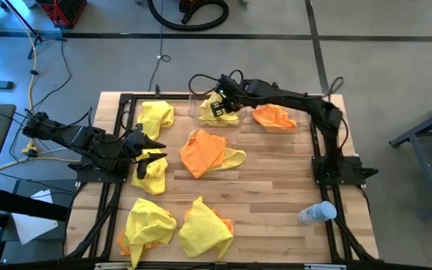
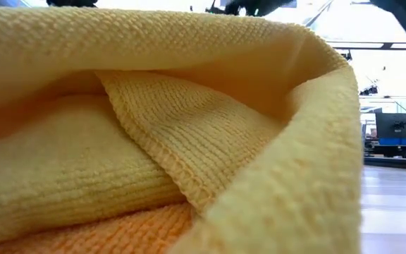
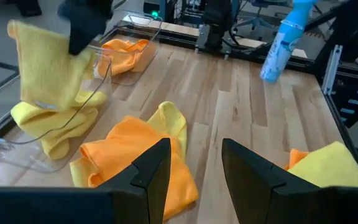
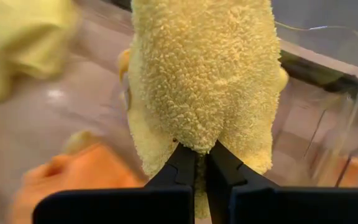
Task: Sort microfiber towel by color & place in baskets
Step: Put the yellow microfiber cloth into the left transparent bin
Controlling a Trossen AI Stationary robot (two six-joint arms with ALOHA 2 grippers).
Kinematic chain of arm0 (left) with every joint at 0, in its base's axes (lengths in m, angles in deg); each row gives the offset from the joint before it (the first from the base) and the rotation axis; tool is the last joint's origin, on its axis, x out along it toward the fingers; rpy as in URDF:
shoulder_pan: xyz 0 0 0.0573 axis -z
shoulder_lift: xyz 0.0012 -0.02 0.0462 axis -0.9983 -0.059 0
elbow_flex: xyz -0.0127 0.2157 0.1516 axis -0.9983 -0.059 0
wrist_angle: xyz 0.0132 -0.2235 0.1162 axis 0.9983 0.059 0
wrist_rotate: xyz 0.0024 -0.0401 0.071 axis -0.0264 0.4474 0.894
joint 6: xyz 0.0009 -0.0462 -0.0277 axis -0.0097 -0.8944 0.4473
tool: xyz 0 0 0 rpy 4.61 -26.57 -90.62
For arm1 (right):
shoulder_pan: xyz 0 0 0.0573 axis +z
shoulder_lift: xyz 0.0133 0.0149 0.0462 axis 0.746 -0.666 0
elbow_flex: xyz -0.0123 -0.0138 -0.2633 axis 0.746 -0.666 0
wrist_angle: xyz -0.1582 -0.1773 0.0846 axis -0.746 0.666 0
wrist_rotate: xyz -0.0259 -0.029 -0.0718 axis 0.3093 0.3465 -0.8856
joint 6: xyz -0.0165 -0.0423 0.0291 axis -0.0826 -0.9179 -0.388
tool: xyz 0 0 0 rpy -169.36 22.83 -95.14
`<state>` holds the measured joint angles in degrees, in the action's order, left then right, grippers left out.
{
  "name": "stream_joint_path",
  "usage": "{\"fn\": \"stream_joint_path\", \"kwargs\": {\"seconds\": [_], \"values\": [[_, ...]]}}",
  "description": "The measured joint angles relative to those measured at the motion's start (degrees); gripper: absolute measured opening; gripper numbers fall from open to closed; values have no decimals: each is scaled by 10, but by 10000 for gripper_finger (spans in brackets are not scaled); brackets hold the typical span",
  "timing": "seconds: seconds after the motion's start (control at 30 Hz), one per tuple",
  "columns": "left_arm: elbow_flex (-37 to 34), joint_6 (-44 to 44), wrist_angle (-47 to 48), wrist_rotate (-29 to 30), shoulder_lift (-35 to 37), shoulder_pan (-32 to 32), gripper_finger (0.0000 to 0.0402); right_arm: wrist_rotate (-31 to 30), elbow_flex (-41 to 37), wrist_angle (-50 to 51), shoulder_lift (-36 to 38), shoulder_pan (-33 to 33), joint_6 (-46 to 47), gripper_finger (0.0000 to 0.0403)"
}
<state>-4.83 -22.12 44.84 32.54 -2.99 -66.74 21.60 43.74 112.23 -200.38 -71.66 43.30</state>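
The right gripper [image 4: 201, 155] is held over the far middle of the table, above a clear basket [image 1: 201, 105]; its jaws are clamped together on a yellow towel [image 4: 204, 74], which hangs from the fingertips over that basket. In the left wrist view the same towel is seen dangling above the basket, with more yellow cloth [image 3: 55, 121] lying in and around the clear bin. A second clear basket [image 1: 300, 118] sits just beside the first, toward the right arm's side, and an orange towel [image 1: 273, 116] is seen in it.

The left gripper [image 1: 154, 150] is parked near the left edge of the table, jaws apart, nothing between them; its two dark fingers [image 3: 151, 171] are seen wide apart in the wrist view.

Loose towels are spread on the wooden table [image 1: 276, 187]: a yellow one [image 1: 156, 116] at the far left, another yellow one [image 1: 151, 174] just beside the left gripper, an orange one [image 1: 202, 152] at the centre with a yellow one [image 1: 233, 157] tucked under its edge, and two yellow heaps at the near edge [image 1: 148, 225] [image 1: 203, 229], each with a bit of orange showing beneath.

A small plastic bottle [image 1: 317, 213] lies near the right near corner, apart from the towels.

The low view is almost filled by a yellow towel over an orange one, close to the lens.
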Motion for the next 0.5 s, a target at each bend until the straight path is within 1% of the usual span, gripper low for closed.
{"fn": "stream_joint_path", "kwargs": {"seconds": [0.17, 0.33, 0.5], "values": [[0, -4, 1, 8, -8, -20, 133, 33, -1, -32, -64, -33, -4, 15], [0, -16, 0, 8, -17, -39, 133, 34, -2, -46, -109, -47, -4, 26], [0, -21, 0, 8, -27, -50, 133, 30, -2, -58, -126, -48, -6, 50]]}}
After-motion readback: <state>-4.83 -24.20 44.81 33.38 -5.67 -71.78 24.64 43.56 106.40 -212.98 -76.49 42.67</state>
